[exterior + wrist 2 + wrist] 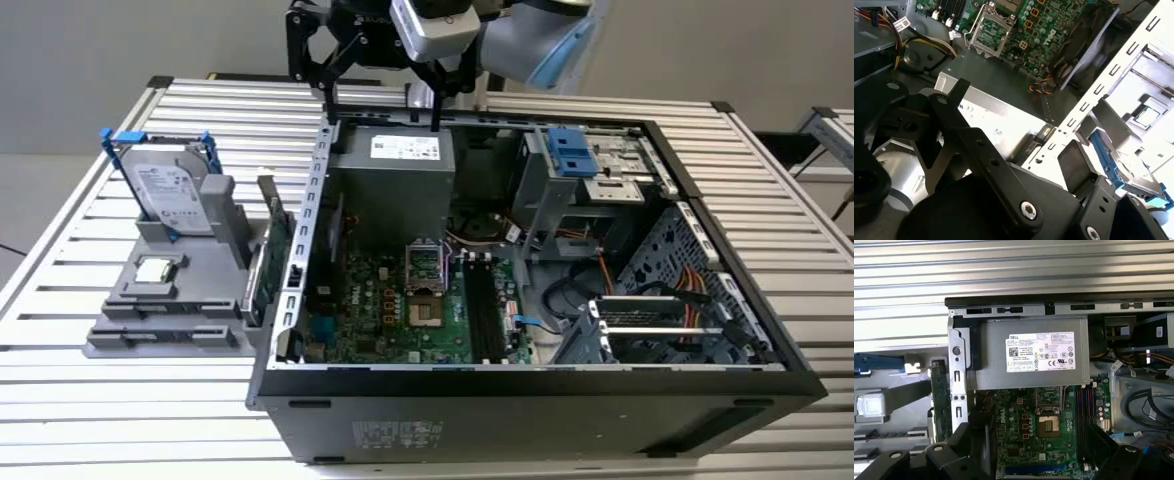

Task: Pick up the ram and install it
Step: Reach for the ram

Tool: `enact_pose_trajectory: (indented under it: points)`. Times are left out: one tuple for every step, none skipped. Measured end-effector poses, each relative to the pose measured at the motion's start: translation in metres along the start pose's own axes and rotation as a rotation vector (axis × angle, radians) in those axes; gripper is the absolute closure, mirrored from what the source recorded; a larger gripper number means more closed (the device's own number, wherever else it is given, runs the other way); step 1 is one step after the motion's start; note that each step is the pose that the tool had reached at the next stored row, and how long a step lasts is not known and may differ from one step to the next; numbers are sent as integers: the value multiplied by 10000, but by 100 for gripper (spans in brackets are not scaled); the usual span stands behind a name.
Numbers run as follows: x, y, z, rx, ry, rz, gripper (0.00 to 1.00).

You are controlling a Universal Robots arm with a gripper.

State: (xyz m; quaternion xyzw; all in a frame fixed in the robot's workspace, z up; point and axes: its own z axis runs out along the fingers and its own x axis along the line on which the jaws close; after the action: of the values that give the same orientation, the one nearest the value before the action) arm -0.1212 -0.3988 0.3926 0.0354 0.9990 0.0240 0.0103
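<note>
My gripper (382,98) hangs open and empty over the far edge of the open computer case (694,215), above the grey power supply (394,170). Its black fingers (961,95) stand wide apart in both wrist views. What I take to be the ram (267,198), a thin narrow board, stands on edge in the grey holder (160,330) outside the case's left wall, well below and left of the gripper. The motherboard (1019,425) lies in the case floor, and its long black memory slots (1084,410) hold nothing.
A silver hard drive with a blue bracket (167,190), a processor chip (158,268) and a green card (278,265) share the holder. Drive bays (587,165) and cables (667,300) crowd the case's right side. All of it rests on a slatted metal table (80,400).
</note>
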Motion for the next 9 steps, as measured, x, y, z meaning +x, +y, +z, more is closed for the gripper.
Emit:
enact_pose_trajectory:
  points:
    - [0, 0, 0, 0, 0, 0, 100]
    - [0, 0, 0, 0, -1, 0, 100]
    - [0, 0, 0, 0, 0, 0, 100]
    - [0, 0, 0, 0, 0, 0, 100]
    - [0, 0, 0, 0, 0, 0, 100]
    - [0, 0, 0, 0, 0, 0, 100]
    - [0, 0, 0, 0, 0, 0, 100]
    - [0, 0, 0, 0, -1, 0, 100]
    - [0, 0, 0, 0, -1, 0, 100]
